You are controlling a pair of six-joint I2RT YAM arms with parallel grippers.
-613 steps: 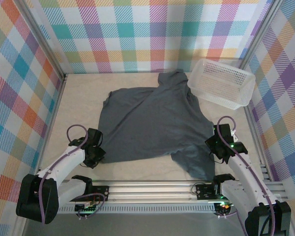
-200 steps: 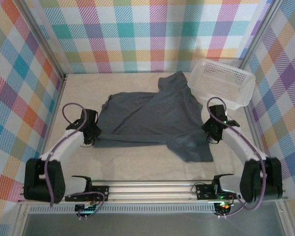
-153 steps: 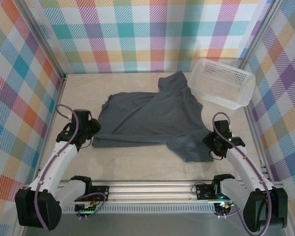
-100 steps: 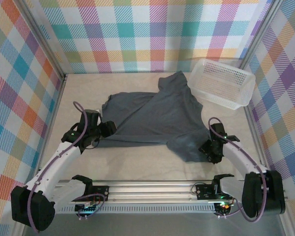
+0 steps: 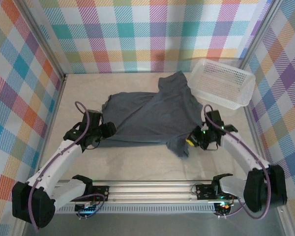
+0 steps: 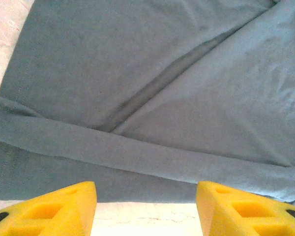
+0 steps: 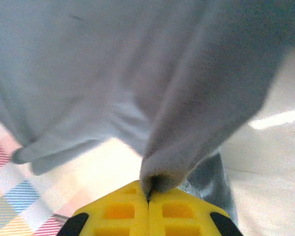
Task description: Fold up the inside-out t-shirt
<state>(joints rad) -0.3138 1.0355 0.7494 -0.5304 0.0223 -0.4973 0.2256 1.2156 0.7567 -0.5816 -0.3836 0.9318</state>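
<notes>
1. Metal rail (image 5: 152, 189) ran along the near edge, with both arm bases on it.
2. Left gripper (image 5: 106, 131) sat at the near-left edge of the t-shirt (image 5: 147, 113). Its yellow fingers (image 6: 64, 204) were spread apart with nothing between them, and a folded band of cloth lay just ahead.
3. Right gripper (image 5: 191, 141) was clamped on the t-shirt's near-right corner. In the wrist view, cloth was pinched at the closed tips and raised off the table (image 5: 137, 164).
4. Dark grey t-shirt lay mid-table, its near edge doubled into a straight band. The right corner was bunched at the right gripper, and one part reached toward the far right.
5. White mesh basket (image 5: 221, 83) stood tilted at the far right, just beside the t-shirt's far tip.
6. Plaid walls (image 5: 137, 34) closed in the far side and both flanks.
</notes>
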